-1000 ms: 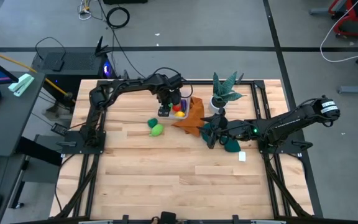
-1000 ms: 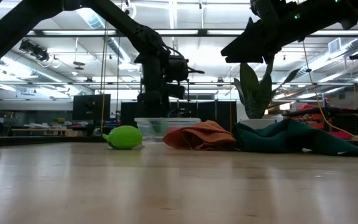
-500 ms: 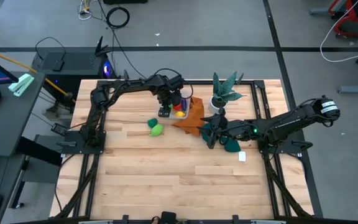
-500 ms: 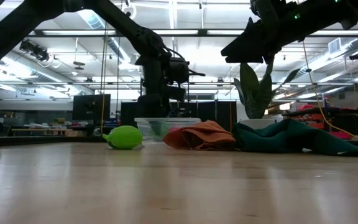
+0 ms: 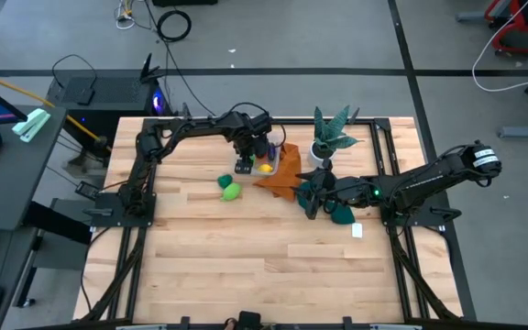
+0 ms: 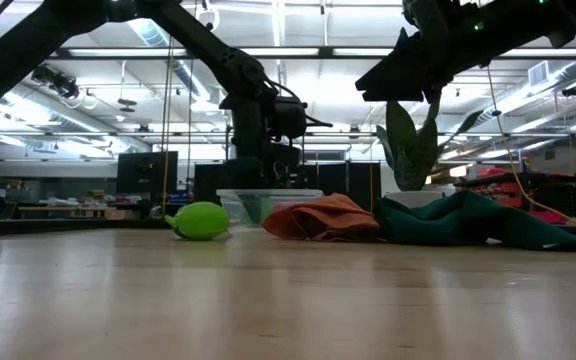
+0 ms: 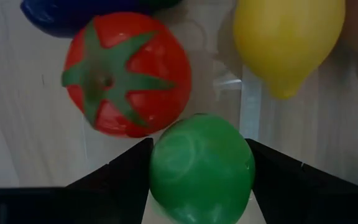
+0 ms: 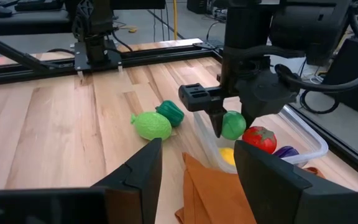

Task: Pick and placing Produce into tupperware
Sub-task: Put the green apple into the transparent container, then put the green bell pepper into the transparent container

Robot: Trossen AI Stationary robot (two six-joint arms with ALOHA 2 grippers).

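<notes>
Progress looked past halfway: the tupperware (image 8: 260, 140) sat on the counter (image 5: 273, 266) just beside the orange cloth (image 5: 282, 174) and already held a red tomato (image 7: 126, 74), a yellow lemon (image 7: 288, 40) and a dark purple piece (image 8: 286, 151). The left pincer (image 7: 201, 165) was over the tupperware, pinching a round green piece (image 7: 201, 168) between its fingers, not yet let go, so I'd call this the drop-off step for that item. Two pieces were left outside: a light green one (image 8: 152, 125) and a darker green one (image 8: 169, 112), touching each other on the counter near the tupperware, on the side away from the cloth. By my count that made six produce items, not five. The right pincer (image 8: 194, 168) idled with fingers spread, beyond the orange cloth from the tupperware, above the dark green cloth (image 5: 340, 213). View differences: the left wrist view showed the green piece sitting right beside the tomato and lemon, but it hid the tupperware walls almost entirely. The right wrist view showed part of the tupperware rim, the held piece roughly at rim level, and both leftover pieces. The high view gave the layout, with the potted plant (image 5: 330, 133) beyond the cloth from the tupperware, but the arm covered most of the contents. The low view showed only one leftover green piece (image 6: 200, 220) in front of the tupperware; the second wasn't distinguishable there.
</notes>
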